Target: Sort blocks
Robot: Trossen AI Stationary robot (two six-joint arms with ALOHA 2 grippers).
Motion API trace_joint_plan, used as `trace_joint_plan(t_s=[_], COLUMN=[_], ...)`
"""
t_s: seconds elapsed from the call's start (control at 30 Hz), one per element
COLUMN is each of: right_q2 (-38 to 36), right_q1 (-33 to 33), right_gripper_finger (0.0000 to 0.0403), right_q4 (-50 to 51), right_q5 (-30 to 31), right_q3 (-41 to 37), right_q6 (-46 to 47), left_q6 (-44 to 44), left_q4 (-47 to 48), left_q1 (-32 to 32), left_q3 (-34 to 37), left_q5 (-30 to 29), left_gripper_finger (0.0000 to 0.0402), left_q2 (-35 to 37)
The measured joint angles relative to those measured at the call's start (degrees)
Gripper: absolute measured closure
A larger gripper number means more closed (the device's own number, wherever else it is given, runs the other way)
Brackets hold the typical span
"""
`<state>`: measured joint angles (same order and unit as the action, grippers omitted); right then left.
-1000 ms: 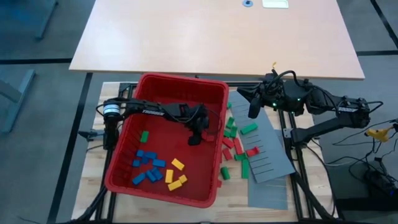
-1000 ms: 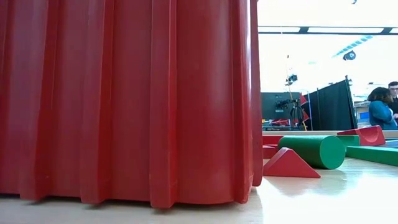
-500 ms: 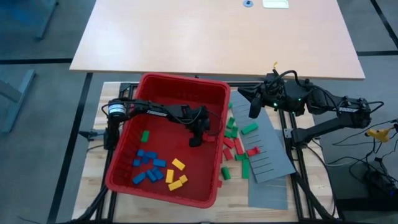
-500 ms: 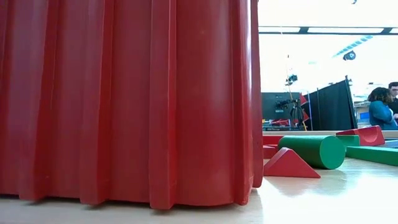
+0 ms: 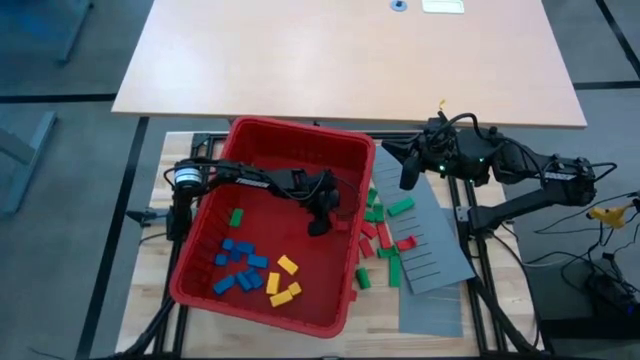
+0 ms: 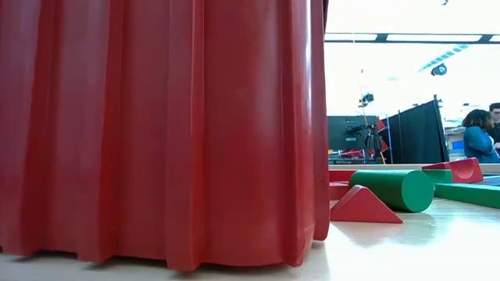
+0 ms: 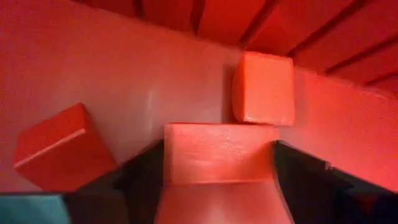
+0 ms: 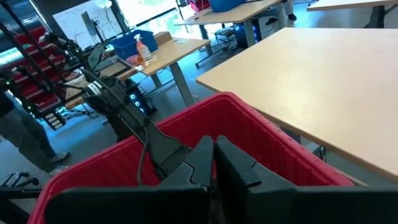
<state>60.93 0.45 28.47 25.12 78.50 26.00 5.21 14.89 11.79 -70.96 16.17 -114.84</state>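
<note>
The red bin (image 5: 262, 152) holds blue blocks (image 5: 240, 268), yellow blocks (image 5: 283, 280) and a green block (image 5: 235, 217). My left gripper (image 5: 320, 218) reaches down into the bin near its right wall, shut on a red block (image 7: 219, 158). Two more red blocks (image 7: 263, 87) (image 7: 59, 146) lie on the bin's floor beside it. Red and green blocks (image 5: 383, 225) lie outside the bin, on the table and on the grey slotted panel (image 5: 432, 245). My right gripper (image 5: 406, 176) hangs shut over that panel's far end, holding nothing. My left gripper pinches the red block by its two opposite sides (image 7: 177, 168) between its two fingers (image 7: 140, 183). The fingers come from above, slanting toward the bin's right wall. The block's free end points at the wall; whether it is off the bin's floor I cannot tell.
A wide tan table (image 5: 350, 55) stands beyond the work table. In the low view the bin's ribbed wall (image 6: 156, 125) fills the left; a green cylinder (image 6: 394, 190) and a red wedge (image 6: 363, 207) lie right of it. People (image 6: 476, 133) stand far behind.
The red bin has shifted and turned a little: its far right corner has slid toward the table's right edge. My left gripper inside it has gone slightly the same way. My right arm has kept still.
</note>
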Motion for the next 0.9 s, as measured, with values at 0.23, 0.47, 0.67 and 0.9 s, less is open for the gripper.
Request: trace_joint_plan(t_s=[0.23,0.47,0.67,0.9], right_q2=[0.01,0.02,0.02,0.02], right_q1=[0.00,-0.02,0.00,-0.01], right_gripper_finger=[0.0403,0.0403,0.0403,0.0403], right_q4=[0.09,0.02,0.04,0.04], right_q5=[0.44,0.58,0.61,0.59], right_q3=[0.00,0.00,0.00,0.00], right_q6=[-0.62,-2.60,-2.63,-2.65], left_q6=[-0.79,-0.67,0.17,0.35], left_q4=[3.03,7.85,9.34,10.65], left_q1=[-0.04,-0.04,-0.28,-0.64], left_q3=[-0.04,-0.04,-0.04,-0.04], left_q5=[1.13,3.69,5.51,5.50], left_gripper_finger=[0.0241,0.0348,0.0369,0.0351], left_q2=[2.24,5.09,6.11,6.13])
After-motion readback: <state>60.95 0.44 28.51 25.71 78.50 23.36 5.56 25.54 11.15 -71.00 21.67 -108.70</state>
